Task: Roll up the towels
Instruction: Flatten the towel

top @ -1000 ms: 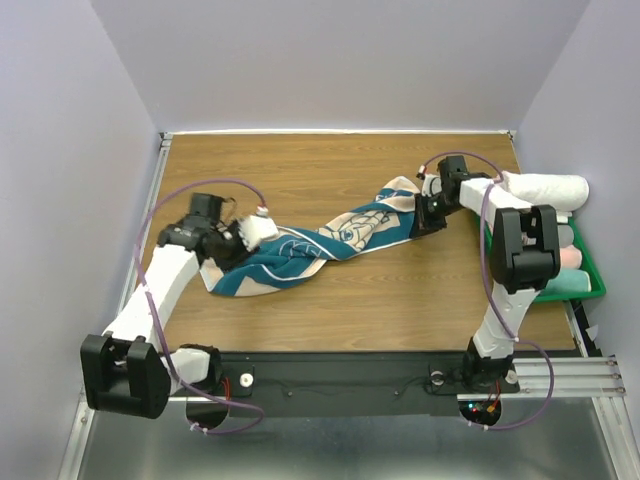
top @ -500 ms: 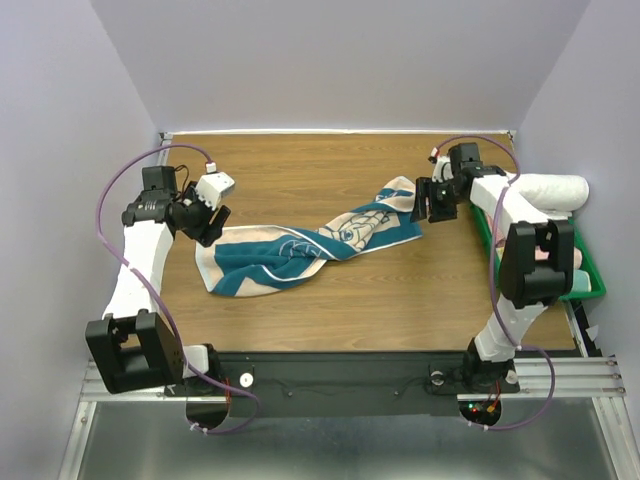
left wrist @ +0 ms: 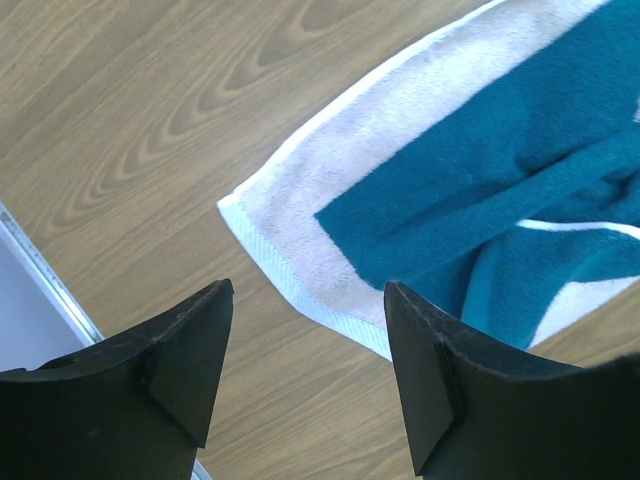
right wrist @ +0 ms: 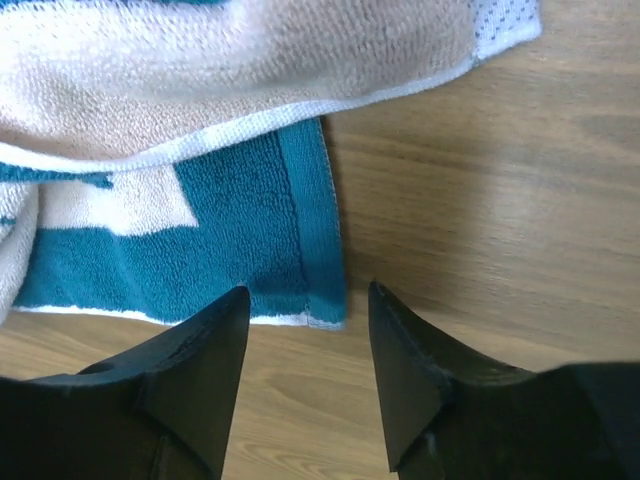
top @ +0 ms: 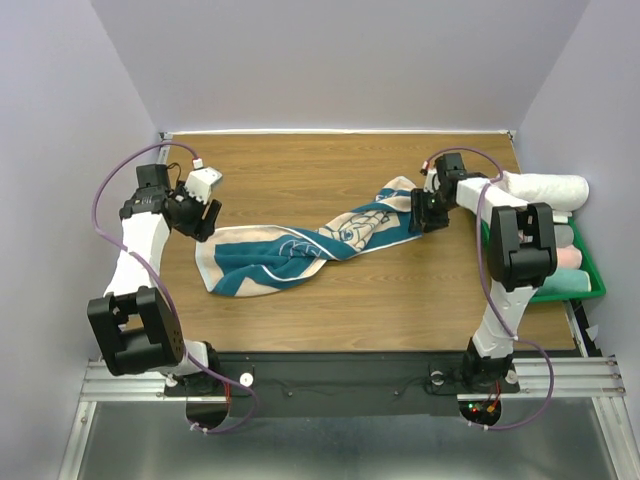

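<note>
Teal terry with a cream border is what is lying across the wooden desk (top: 300,165): one long towel (top: 300,250), twisted about its middle and running from low on the left to higher on the right.

At the left, the left pincer (top: 207,222) is hanging over the desk with its black fingers (left wrist: 190,350) spread wide and nothing between them. In its wrist camera, the towel (left wrist: 450,190) is showing a cream-edged corner just ahead of the left pincer (left wrist: 305,290), in line with the gap, and the teal field is stretching away beyond the right finger. The fingers are standing clear of the cloth.

Moving along, the white cat outline is lying face up past the twist.

At the right end, the right pincer (top: 424,214) is also standing open and gripping nothing. From its wrist, the towel (right wrist: 200,230) is sitting directly in front of the right pincer (right wrist: 307,290): a teal corner is ending just ahead of the gap, with a cream fold lying over it further on. I cannot tell whether the fingertips are touching the desk.

Beyond that pincer, a white roll (top: 545,188) is resting on the far end of a green tray (top: 592,287).
</note>
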Robot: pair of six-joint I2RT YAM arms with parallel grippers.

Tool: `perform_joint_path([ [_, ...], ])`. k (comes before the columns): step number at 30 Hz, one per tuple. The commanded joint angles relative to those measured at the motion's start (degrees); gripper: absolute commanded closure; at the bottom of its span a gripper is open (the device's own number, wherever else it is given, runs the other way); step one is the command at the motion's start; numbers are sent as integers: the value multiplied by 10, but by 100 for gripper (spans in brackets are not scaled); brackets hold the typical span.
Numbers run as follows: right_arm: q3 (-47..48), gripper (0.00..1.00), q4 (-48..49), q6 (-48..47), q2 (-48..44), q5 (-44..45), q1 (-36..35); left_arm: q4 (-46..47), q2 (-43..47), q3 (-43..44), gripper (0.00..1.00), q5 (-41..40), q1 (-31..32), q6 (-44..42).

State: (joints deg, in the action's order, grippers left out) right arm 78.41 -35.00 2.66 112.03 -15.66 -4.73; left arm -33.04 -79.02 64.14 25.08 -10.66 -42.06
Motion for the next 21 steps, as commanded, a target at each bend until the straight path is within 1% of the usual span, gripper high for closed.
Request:
perform_joint_path([
  [1, -16, 49, 29, 8, 20, 18, -12, 33, -16, 14, 27, -13, -16, 16],
  [3, -17, 59, 29, 9, 28, 12, -12, 39, -28, 14, 26, -34, -17, 16],
  [4, -17, 73, 28, 9, 31, 7, -13, 40, -45, 15, 26, -43, -18, 15],
  [7, -21, 98, 27, 9, 25, -15, -13, 46, -71, 24, 26, -50, -36, 6],
  [8, -24, 99, 27, 11, 16, -22, -12, 53, -89, 31, 26, -57, -43, 6],
  [14, -33, 99, 24, 24, -43, -74, -11, 65, -170, 72, 26, -64, -53, 11],
  [15, -32, 100, 24, 27, -49, -90, -11, 66, -190, 77, 26, -62, -53, 11],
  [19, -22, 99, 20, 36, -70, -104, -9, 64, -225, 99, 27, -42, -53, 17],
  [21, -18, 100, 13, 39, -74, -111, -7, 63, -245, 106, 30, -23, -53, 20],
])
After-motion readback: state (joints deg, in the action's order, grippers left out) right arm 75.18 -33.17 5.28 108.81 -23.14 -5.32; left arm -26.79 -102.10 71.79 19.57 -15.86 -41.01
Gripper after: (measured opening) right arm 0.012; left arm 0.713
